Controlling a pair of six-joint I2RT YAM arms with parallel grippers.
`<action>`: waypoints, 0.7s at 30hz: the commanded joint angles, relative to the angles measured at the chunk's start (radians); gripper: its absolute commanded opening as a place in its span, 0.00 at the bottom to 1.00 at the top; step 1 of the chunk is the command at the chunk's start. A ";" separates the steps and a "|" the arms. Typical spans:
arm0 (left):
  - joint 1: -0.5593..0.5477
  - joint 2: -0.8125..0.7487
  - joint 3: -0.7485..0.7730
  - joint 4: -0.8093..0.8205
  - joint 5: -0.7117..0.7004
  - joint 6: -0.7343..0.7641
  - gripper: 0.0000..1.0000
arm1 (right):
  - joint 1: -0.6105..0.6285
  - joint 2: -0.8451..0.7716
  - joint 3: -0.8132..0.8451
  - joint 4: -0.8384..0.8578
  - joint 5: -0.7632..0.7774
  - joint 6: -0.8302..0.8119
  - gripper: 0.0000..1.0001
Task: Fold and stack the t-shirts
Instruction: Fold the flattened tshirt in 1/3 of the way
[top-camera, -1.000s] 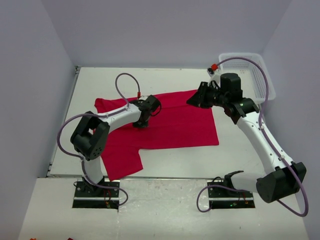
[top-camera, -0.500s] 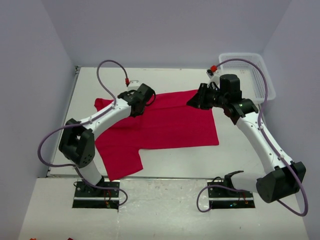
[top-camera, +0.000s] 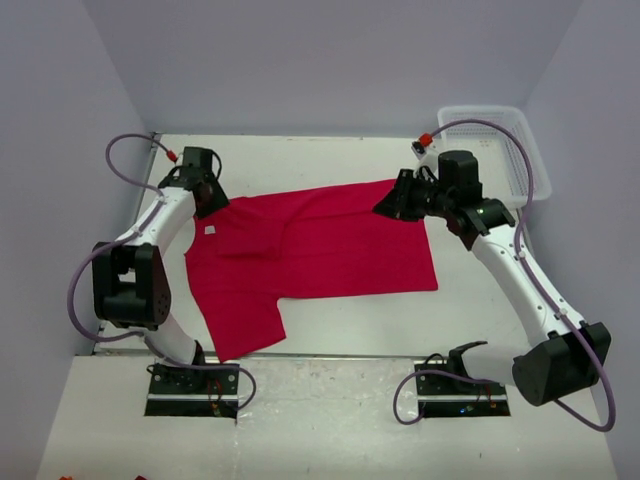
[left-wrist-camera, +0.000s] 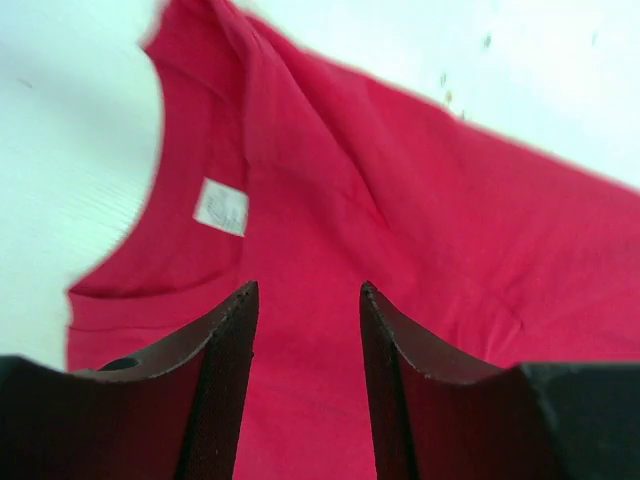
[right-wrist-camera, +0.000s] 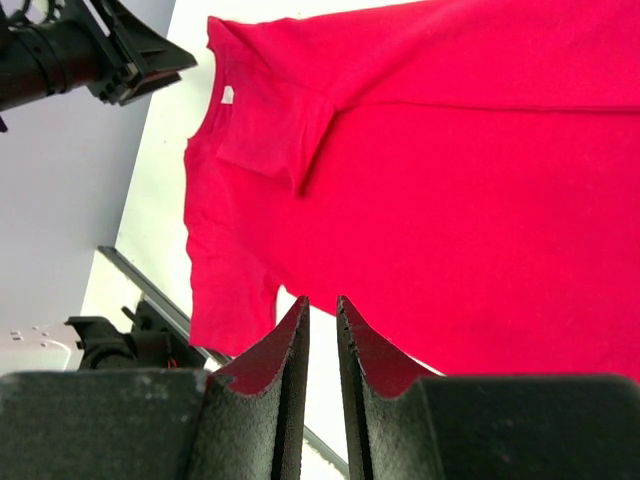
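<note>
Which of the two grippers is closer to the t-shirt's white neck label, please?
The left gripper: it hangs over the collar end of the t-shirt, by the neck label; the right gripper is at the opposite hem end.

No writing, brand, number or sign can be read anywhere. The only label is a small white tag (left-wrist-camera: 220, 207) sewn just inside the neck of the red t-shirt (left-wrist-camera: 420, 260). In the left wrist view, any print on it is too blurred to make out. From above and in the right wrist view, the same tag is only a tiny white speck by the collar.
</note>
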 joint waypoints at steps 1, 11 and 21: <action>-0.014 -0.024 -0.079 0.097 0.156 0.022 0.46 | -0.002 -0.015 -0.018 0.023 -0.036 -0.013 0.18; -0.001 -0.134 -0.340 0.152 0.169 -0.004 0.44 | -0.002 -0.015 -0.044 0.048 -0.056 -0.006 0.18; 0.026 -0.148 -0.366 0.154 0.132 0.022 0.45 | -0.002 -0.025 -0.039 0.031 -0.053 -0.013 0.18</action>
